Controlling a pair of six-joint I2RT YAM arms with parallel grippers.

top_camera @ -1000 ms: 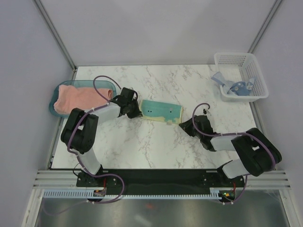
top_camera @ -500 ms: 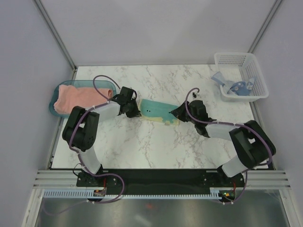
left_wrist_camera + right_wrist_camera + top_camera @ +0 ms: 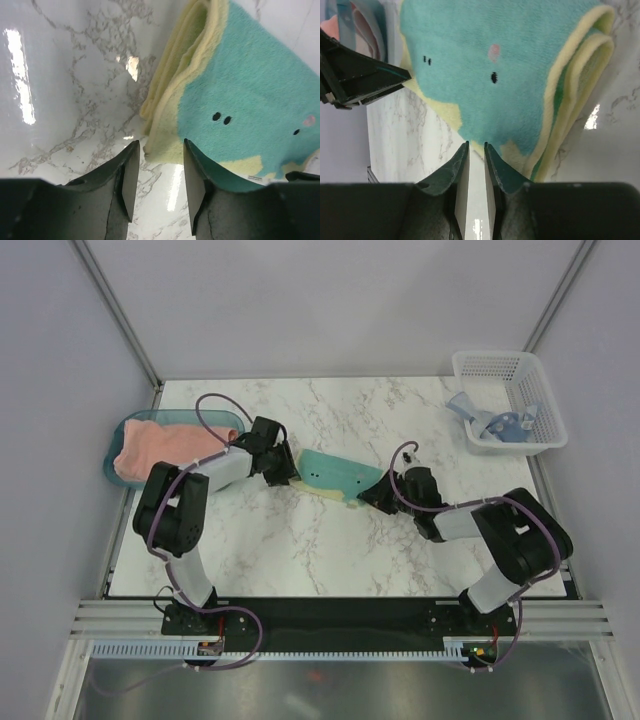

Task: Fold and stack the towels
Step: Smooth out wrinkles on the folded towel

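Note:
The pale yellow towel with teal patches lies folded mid-table. It also shows in the left wrist view and the right wrist view. My left gripper is open at its left end, with the near left corner just ahead of the fingertips. My right gripper is at the towel's right end, nearly closed, its tips over the towel's edge. The salmon-pink towel lies folded in the teal tray. The light blue towel lies crumpled in the white basket.
The tray sits at the table's left edge and the basket at the far right corner. Grey walls and metal posts enclose the table. My left gripper's dark fingers show at the left of the right wrist view.
My right gripper moved in from the right to the towel's right end, staying nearly closed. My left gripper edged slightly toward the towel's left end.

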